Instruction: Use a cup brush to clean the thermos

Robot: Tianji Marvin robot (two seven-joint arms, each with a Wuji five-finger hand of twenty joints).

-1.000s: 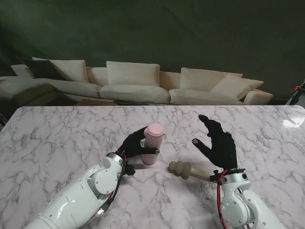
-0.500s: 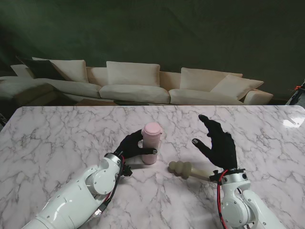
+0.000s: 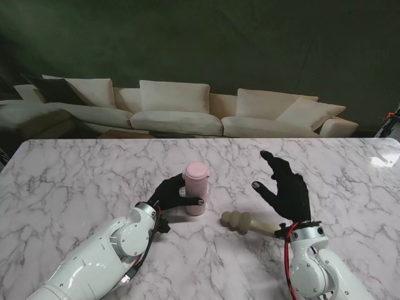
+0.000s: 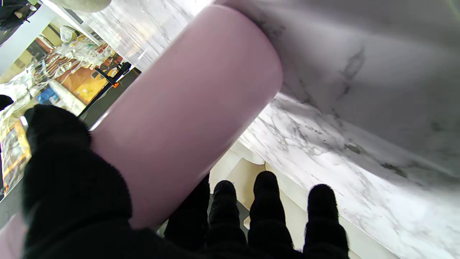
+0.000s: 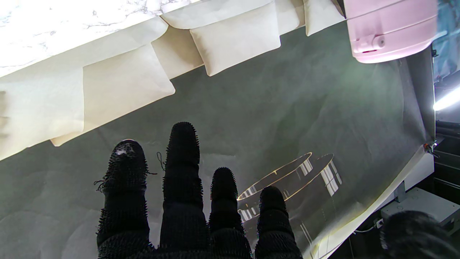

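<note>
pink smooth cylindrical thermos [image 3: 195, 187] | rigid, likely slippery | left hand [image 3: 173, 194] fingers wrap mid-body | right hand [image 3: 284, 187] fingers spread, empty

The stand camera is looking down from above the shoulders across the table [image 3: 75, 175]. Each wrist camera is facing along its own fingers [image 4: 266, 201], upside down. The left one is sitting very close behind the thermos [image 4: 187, 108], which all three views are sharing.
</note>
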